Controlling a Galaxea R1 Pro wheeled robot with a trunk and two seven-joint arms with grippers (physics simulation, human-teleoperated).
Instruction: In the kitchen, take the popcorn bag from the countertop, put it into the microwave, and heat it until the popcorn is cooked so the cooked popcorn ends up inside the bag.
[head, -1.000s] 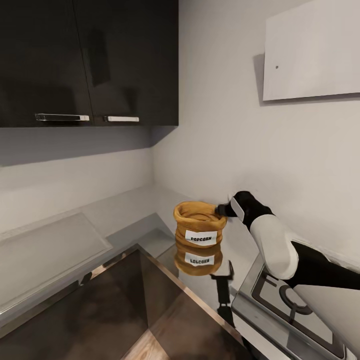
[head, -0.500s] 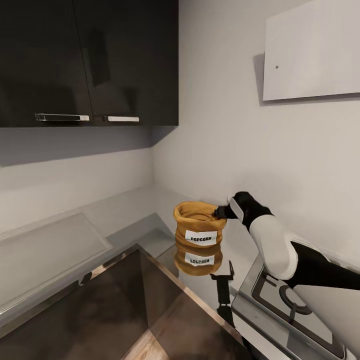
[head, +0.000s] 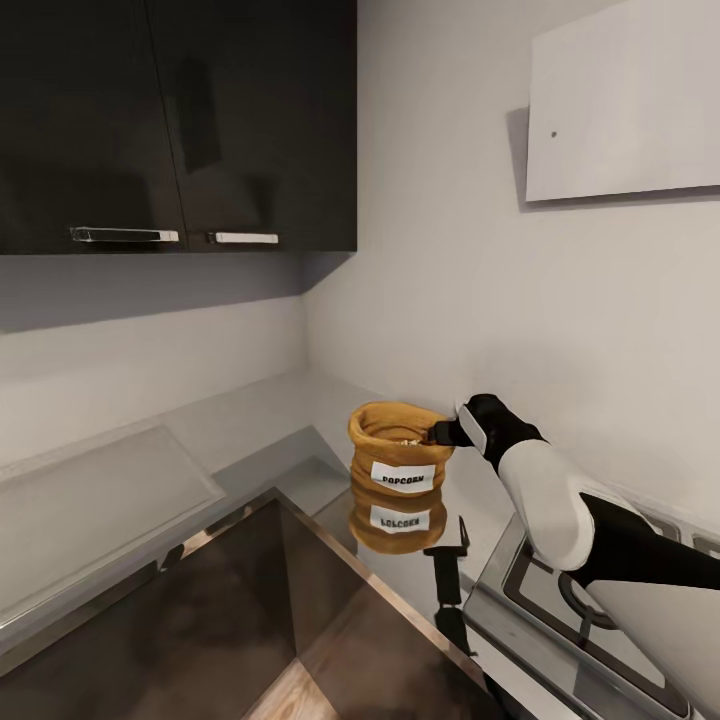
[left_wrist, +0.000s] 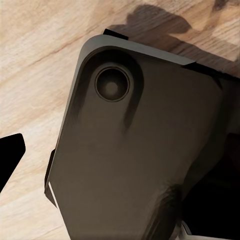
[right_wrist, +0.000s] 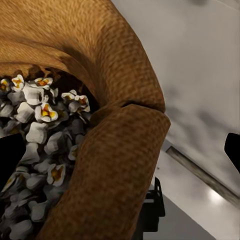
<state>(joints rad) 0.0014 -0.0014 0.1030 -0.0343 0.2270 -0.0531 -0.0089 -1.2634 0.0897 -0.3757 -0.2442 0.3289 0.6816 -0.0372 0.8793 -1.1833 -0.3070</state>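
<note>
Kitchen corner: grey walls meeting above the L-shaped glossy grey countertop (head: 250, 420), which is mirroring what stands on it. Dark cabinets (head: 180, 120) are hanging over the left run, with two steel handles (head: 125, 235) along their lower edge. A pale flat panel (head: 620, 100) is sitting high on the right wall. A gas hob (head: 580, 610) is lying at the near right end of the countertop, and pale wood floor (head: 290, 700) is showing below its front edge.

Popcorn bag (head: 398, 447): tan burlap sack with a rolled rim, standing upright on the countertop close to the inner corner, between the corner and the hob, its white POPCORN label facing the camera and its reflection lying directly beneath it.

Popcorn (right_wrist: 45, 130): whitish pieces with yellow centres, lying heaped inside the bag, seen in the right wrist view.

Right arm: reaching forward over the hob, white forearm angling up and left, black wrist bending toward the bag. The right gripper (head: 440, 432) is sitting at the bag's rim on the hob side; in the wrist view the rolled rim (right_wrist: 120, 165) is lying between the two dark fingertips (right_wrist: 232, 150), one inside the bag and one outside. Whether the fingers are pressing the cloth cannot be told.

Left gripper: its wrist view is looking at a dark grey robot housing (left_wrist: 135, 150) above the wood floor; one black fingertip (left_wrist: 10, 155) is showing at the edge, its opening not readable.
</note>
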